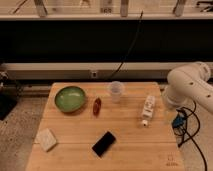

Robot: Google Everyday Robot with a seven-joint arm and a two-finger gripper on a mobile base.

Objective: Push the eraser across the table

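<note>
The flat black rectangular eraser (104, 143) lies on the light wooden counter (135, 142), the push not yet begun. The gripper (172, 115) hangs well to the eraser's right, beyond the edge; I cannot tell its state.

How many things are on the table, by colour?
Green: 1, the bowl
Red: 1, the small red item
Clear: 1, the cup
Whitish: 2, the bottle and the sponge-like block
Black: 1, the eraser
Total: 6 on the table
The gripper is in view; the robot arm is beside the table's right edge.
</note>
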